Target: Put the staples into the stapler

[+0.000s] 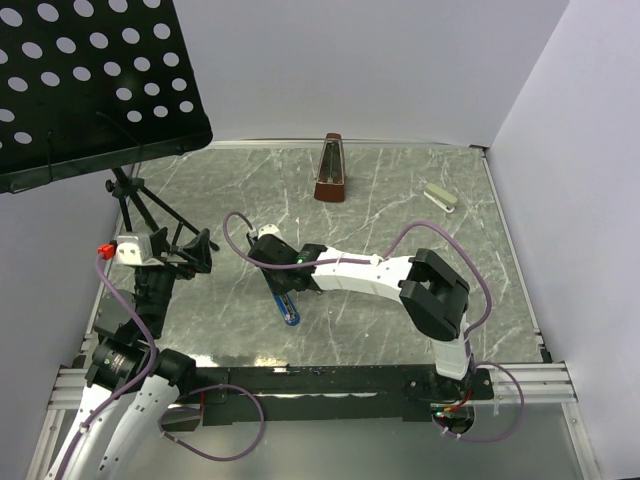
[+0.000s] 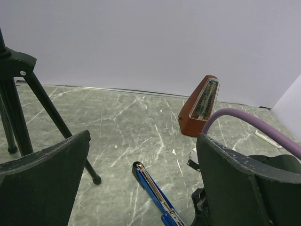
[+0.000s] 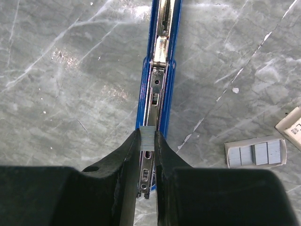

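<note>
A short strip of staples (image 3: 147,135) is pinched between the fingertips of the right end effector (image 3: 147,141), over the open magazine of the blue stapler (image 3: 160,70), which runs from 12 to 6 o'clock in the right wrist view. The step in hand looks like seating the strip; whether it already touches the rail I cannot tell. Next it needs a straight descent, keeping the strip square to the narrow channel walls, then letting go. The tray of spare strips (image 3: 255,153) lies at 3 o'clock, apart from the stapler. Seen from above, the left end effector (image 2: 143,141) hangs spread wide at 9 o'clock, well apart. Bare tabletop (image 3: 56,94) flanks the stapler; the metronome (image 1: 332,170) stands far off at 12.
</note>
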`<state>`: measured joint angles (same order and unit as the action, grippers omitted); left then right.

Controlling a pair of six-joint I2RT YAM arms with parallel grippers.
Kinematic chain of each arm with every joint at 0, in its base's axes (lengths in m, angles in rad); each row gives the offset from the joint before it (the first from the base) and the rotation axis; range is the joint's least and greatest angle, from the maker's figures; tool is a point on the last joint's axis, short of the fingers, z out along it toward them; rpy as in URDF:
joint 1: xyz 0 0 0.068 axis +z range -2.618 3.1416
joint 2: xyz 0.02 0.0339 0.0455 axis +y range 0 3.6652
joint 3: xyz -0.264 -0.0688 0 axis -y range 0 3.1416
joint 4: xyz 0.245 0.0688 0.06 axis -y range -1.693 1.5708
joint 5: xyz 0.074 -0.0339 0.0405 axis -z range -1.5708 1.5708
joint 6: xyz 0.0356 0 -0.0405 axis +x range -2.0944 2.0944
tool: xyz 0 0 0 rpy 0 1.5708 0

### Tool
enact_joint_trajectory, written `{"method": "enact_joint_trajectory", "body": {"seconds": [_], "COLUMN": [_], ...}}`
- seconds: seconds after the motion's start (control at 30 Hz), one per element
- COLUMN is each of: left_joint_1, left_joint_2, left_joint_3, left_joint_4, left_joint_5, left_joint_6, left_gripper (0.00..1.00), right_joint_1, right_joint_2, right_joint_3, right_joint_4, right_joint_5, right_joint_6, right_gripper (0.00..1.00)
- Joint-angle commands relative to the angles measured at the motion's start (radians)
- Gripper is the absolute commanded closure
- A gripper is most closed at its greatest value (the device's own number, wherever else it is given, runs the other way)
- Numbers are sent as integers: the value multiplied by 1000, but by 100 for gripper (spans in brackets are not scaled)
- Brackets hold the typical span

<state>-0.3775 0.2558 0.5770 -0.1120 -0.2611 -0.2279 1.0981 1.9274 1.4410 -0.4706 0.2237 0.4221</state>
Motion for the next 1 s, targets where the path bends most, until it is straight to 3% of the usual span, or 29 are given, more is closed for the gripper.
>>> {"method": "enact_joint_trajectory", "body": {"seconds": [0.0,0.97], "left_joint_1": [-4,-6], "left_joint_2": [-6,-4], "left_joint_3": [9,7], "left_joint_4": [28,28], "left_joint_5": [-15,-10], "left_joint_6": [-5,-5], "left_gripper": [1,1], "right_joint_1": [6,14], "right_joint_2": [27,56], "right_joint_3": [45,50], "right_joint_4": [27,0], "right_joint_5": [25,36], "right_joint_6": [17,37], "right_gripper": [83,83]}}
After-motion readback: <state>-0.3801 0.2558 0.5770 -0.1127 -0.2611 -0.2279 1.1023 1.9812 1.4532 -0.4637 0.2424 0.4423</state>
